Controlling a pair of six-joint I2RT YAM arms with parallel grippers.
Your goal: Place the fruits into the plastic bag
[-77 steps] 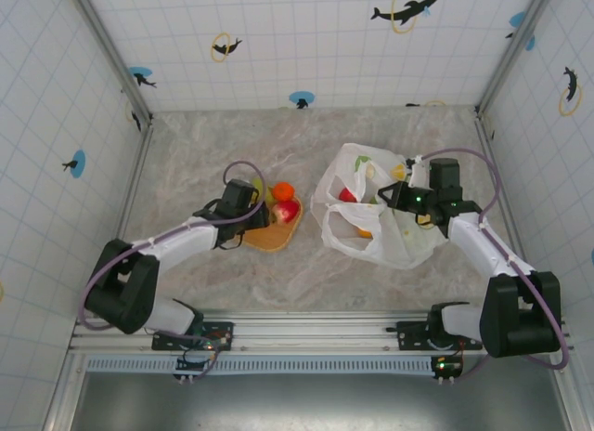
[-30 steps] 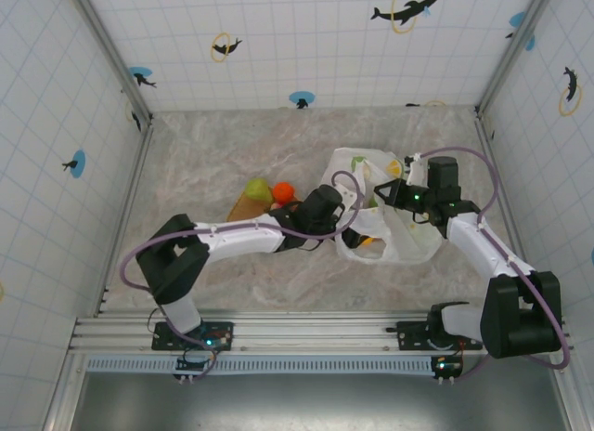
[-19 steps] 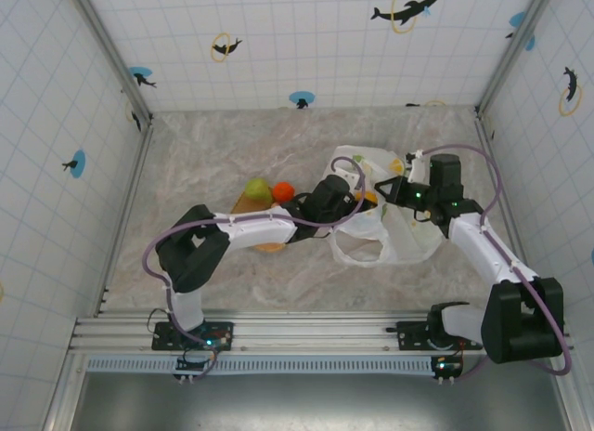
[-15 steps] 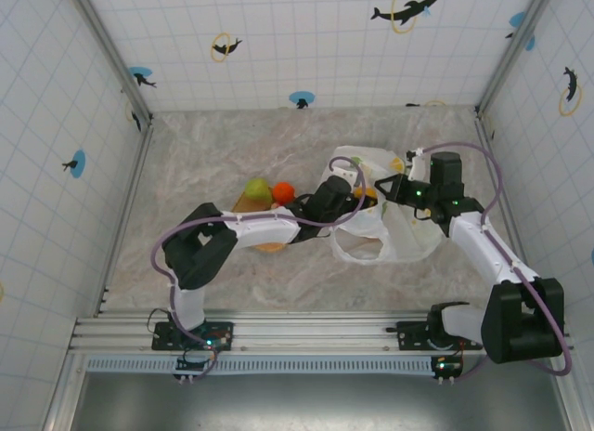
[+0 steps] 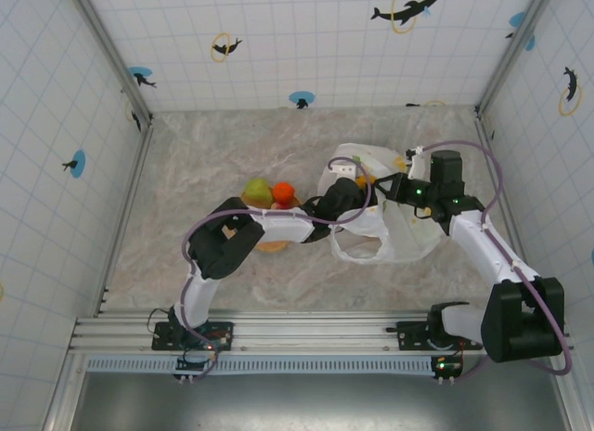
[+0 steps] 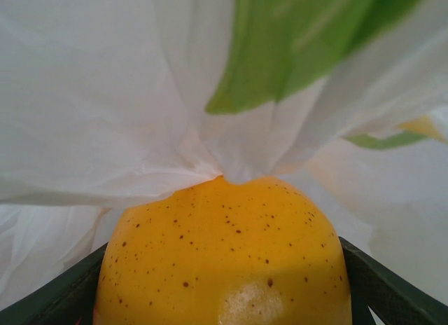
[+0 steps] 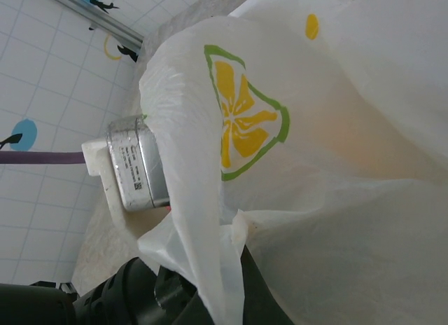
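The plastic bag (image 5: pixel 401 238) lies right of centre, white with lemon-slice prints. My right gripper (image 5: pixel 397 188) is shut on its upper edge and holds the mouth up; in the right wrist view the film (image 7: pixel 336 164) drapes over my dark fingers (image 7: pixel 262 300). My left gripper (image 5: pixel 356 193) reaches into the bag's mouth, opening around an orange-yellow speckled fruit (image 6: pixel 224 258) pressed against the bag film (image 6: pixel 105 94). Three more fruits, a yellow-green one (image 5: pixel 257 190), an orange one and a red one (image 5: pixel 283 191), sit on the tan mat (image 5: pixel 270 246).
The left arm (image 5: pixel 278 225) stretches across the mat toward the bag. Its silver wrist camera box (image 7: pixel 133 164) shows beside the bag in the right wrist view. Tiled walls enclose the marbled table (image 5: pixel 204 152) on three sides.
My left arm swung right from the mat to the bag's mouth, carrying the fruit. The right gripper kept hold of the bag edge and lifted it slightly.
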